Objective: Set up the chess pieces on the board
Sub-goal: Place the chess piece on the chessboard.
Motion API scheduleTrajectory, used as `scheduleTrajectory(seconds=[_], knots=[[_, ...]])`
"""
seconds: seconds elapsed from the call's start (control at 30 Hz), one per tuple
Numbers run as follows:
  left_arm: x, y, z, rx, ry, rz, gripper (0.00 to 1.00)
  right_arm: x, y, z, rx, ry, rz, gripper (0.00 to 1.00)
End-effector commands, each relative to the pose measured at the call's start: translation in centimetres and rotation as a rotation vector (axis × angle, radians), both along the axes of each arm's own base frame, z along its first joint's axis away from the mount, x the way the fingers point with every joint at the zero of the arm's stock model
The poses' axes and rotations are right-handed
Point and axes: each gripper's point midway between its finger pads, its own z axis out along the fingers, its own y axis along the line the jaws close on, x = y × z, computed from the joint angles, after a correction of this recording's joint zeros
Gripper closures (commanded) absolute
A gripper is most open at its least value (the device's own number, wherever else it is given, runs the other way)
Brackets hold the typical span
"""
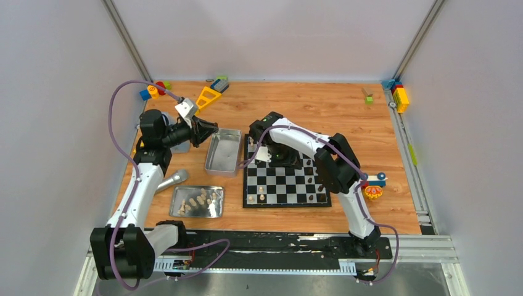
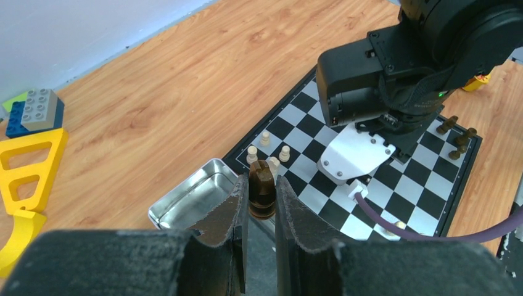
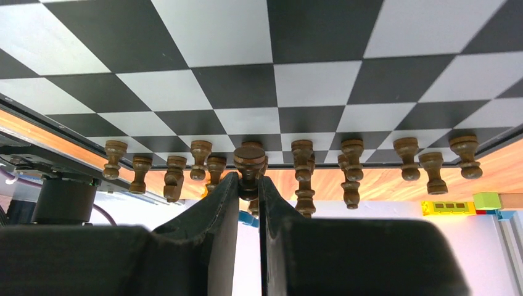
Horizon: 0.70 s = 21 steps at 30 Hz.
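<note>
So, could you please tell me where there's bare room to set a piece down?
The board is bare across its middle, between the cream pieces and the dark row, though the right arm hangs over it. The far tray beside the board is empty. Crowded: the dark row and the near tray.

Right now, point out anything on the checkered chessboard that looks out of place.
On the black-and-white checkered chessboard, the near rows mix colours: pale cream pieces at the left, dark brown pieces at the right. That looks odd, since one side normally holds one colour.
</note>
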Motion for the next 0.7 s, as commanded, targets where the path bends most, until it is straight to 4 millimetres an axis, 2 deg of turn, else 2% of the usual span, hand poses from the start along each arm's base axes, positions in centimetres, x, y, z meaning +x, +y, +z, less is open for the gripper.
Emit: scheduleTrajectory(seconds=[0.0, 0.43, 0.57, 0.67], knots=[[0.2, 0.4, 2.3, 0.014, -0.080, 0.010, 1.00, -0.2, -0.5, -0.5, -0.063, 0.019, 0.036, 0.84], [0.1, 0.4, 1.9, 0.017, -0.076, 0.009, 1.00, -0.2, -0.2, -1.4, -0.070, 0.030, 0.029, 0.75], [0.0, 0.4, 1.9, 0.017, -0.076, 0.007, 1.00, 0.0, 0.3, -1.0, -0.046, 0.018, 0.022, 0.72], [0.0, 0.3, 1.9, 0.018, -0.080, 0.005, 1.00, -0.1, 1.3, 0.0, 0.021, 0.011, 0.010, 0.67]])
